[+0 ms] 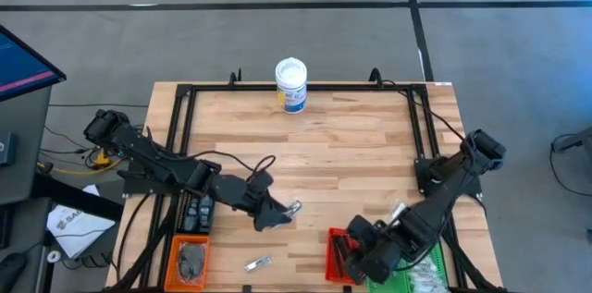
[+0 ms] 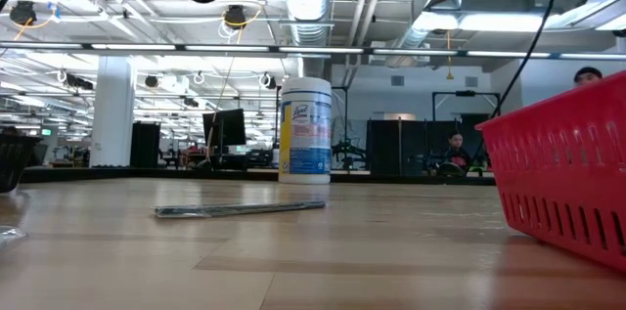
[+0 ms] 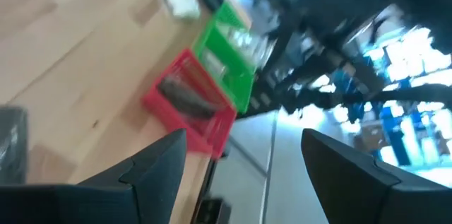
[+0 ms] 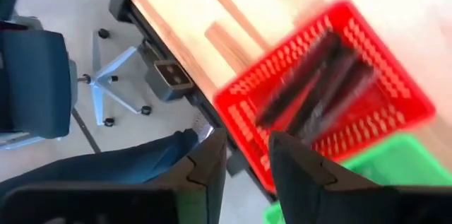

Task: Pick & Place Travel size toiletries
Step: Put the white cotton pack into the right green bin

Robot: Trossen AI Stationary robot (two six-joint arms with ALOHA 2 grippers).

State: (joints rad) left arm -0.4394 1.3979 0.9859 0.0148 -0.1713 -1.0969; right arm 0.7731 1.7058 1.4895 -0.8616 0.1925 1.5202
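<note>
A flat silvery sachet [image 1: 257, 262] [image 2: 240, 209] lies on the wooden table near its front edge. Several slim black sticks [image 4: 318, 83] lie in the red tray [image 1: 337, 254] [image 4: 395, 75]. Grey items [image 1: 191, 258] fill the orange tray [image 1: 174, 261]. My left gripper [image 1: 280, 213] [image 3: 244, 160] hovers over the table's middle, wide open and empty, with a small silvery thing [image 1: 294, 207] beside its tips. My right gripper [image 1: 356, 254] [image 4: 247, 157] hangs above the red tray, pointing down, a narrow gap between its fingers and nothing in it.
A white tub with a blue label [image 1: 291, 85] [image 2: 305, 131] stands at the far edge. A green tray [image 1: 427, 273] [image 3: 229, 47] with clear packets sits right of the red one. A black frame [image 1: 180, 136] runs around the tabletop. Bare wood lies between tub and trays.
</note>
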